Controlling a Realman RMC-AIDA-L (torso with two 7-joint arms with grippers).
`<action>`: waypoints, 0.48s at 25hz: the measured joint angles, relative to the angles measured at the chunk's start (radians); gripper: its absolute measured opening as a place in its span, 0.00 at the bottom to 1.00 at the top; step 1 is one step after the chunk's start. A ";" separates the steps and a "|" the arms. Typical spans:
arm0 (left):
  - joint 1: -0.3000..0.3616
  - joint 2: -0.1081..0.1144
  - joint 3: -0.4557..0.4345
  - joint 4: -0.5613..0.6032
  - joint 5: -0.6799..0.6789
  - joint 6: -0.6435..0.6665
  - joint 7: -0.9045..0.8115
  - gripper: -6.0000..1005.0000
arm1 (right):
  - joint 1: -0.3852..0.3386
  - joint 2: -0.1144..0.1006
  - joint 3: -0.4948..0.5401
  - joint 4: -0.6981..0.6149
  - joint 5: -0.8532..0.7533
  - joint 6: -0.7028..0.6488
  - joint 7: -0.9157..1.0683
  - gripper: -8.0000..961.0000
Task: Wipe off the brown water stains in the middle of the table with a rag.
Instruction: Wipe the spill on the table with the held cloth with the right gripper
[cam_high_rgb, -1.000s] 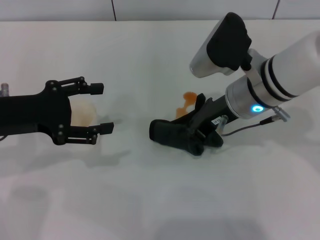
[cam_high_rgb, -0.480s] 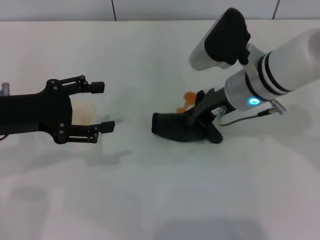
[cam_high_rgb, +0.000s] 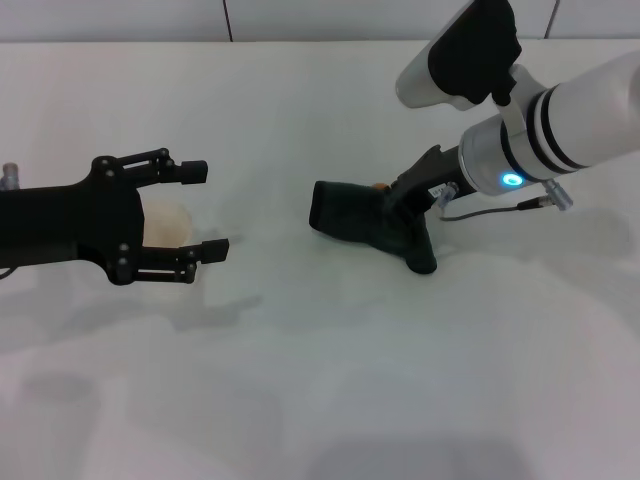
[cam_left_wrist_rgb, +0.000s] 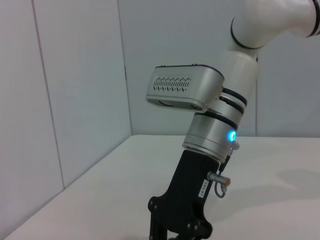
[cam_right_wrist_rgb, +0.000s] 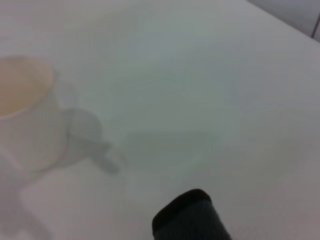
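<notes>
Black rag (cam_high_rgb: 365, 218) — pushed up over brown water stains (cam_high_rgb: 381, 185).

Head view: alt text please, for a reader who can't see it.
The right gripper presses a black rag onto the white table, covering nearly all of the brown water stains. The left gripper hovers open above a pale cup.

Lab-like robot test cell: bare white table (cam_high_rgb: 330, 400), plain pale panel walls (cam_left_wrist_rgb: 80, 90).
</notes>
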 joint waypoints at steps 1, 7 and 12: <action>0.000 0.000 0.000 0.000 0.000 0.000 0.000 0.88 | 0.001 -0.001 0.000 0.004 0.000 0.008 0.000 0.06; 0.000 -0.001 0.000 0.000 0.000 0.000 0.000 0.88 | 0.004 -0.002 0.033 0.035 -0.019 0.049 0.000 0.06; 0.000 -0.001 0.000 0.000 0.000 0.000 0.000 0.88 | -0.003 -0.002 0.058 0.040 -0.047 0.079 0.000 0.06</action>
